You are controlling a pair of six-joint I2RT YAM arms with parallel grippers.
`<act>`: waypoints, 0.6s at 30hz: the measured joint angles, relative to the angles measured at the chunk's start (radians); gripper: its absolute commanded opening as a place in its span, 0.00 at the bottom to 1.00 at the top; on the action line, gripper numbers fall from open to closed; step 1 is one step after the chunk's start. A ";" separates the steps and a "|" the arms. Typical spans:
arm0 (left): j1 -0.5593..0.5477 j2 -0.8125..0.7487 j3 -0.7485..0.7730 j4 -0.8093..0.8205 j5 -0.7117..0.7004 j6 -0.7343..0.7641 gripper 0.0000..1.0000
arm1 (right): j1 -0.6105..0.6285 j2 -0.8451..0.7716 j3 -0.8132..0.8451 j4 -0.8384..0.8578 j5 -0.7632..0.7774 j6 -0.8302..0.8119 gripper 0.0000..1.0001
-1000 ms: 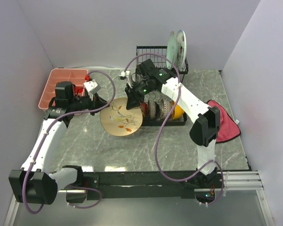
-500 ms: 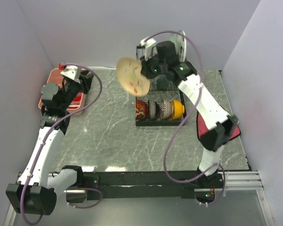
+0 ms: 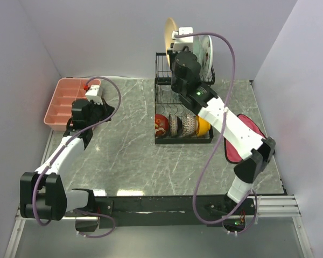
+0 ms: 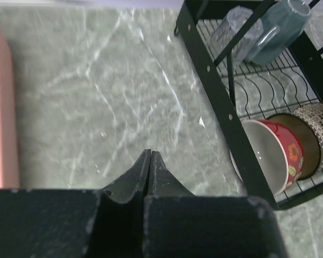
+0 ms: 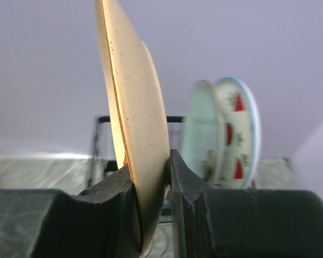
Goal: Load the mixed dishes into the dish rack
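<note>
My right gripper [image 5: 151, 161] is shut on the tan plate [image 5: 134, 123], held upright on edge high above the dish rack's [image 3: 162, 69] left side, where the tan plate [image 3: 169, 33] shows edge-on. Two plates stand in the rack's upper part: the mint floral plate [image 5: 199, 129] and the white watermelon-print plate [image 5: 239, 134]. Several bowls [image 3: 182, 124] stand in a row in the lower tray; the left wrist view shows a red-rimmed bowl [image 4: 266, 158] and a clear glass [image 4: 231, 29] there. My left gripper [image 4: 150, 153] is shut and empty over the marble, left of the rack.
A pink compartment tray [image 3: 69, 100] lies at the table's back left, close behind my left arm. A red cloth [image 3: 245, 137] lies right of the rack, partly under my right arm. Walls close in the table on three sides.
My right arm lifted the tan plate, swung it up and right, and turned it on edge above the rack. My left gripper drew back from the plate toward the pink tray.
</note>
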 measured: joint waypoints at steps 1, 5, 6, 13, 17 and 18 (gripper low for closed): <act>-0.001 0.005 -0.005 -0.009 0.000 -0.010 0.01 | -0.002 0.019 0.012 0.020 0.047 -0.016 0.00; -0.003 0.002 -0.012 -0.009 0.000 -0.035 0.01 | -0.013 0.147 0.133 0.036 0.193 -0.073 0.00; -0.004 -0.001 -0.013 -0.008 0.000 -0.042 0.01 | -0.017 0.175 0.158 0.032 0.209 -0.079 0.00; -0.007 -0.011 -0.040 -0.006 -0.003 -0.051 0.01 | -0.027 0.258 0.220 -0.046 0.238 -0.117 0.00; -0.008 -0.011 -0.051 -0.006 -0.003 -0.058 0.01 | -0.041 0.295 0.296 -0.103 0.222 -0.109 0.00; -0.008 -0.011 -0.052 -0.006 -0.003 -0.061 0.01 | -0.047 0.295 0.296 -0.110 0.217 -0.108 0.00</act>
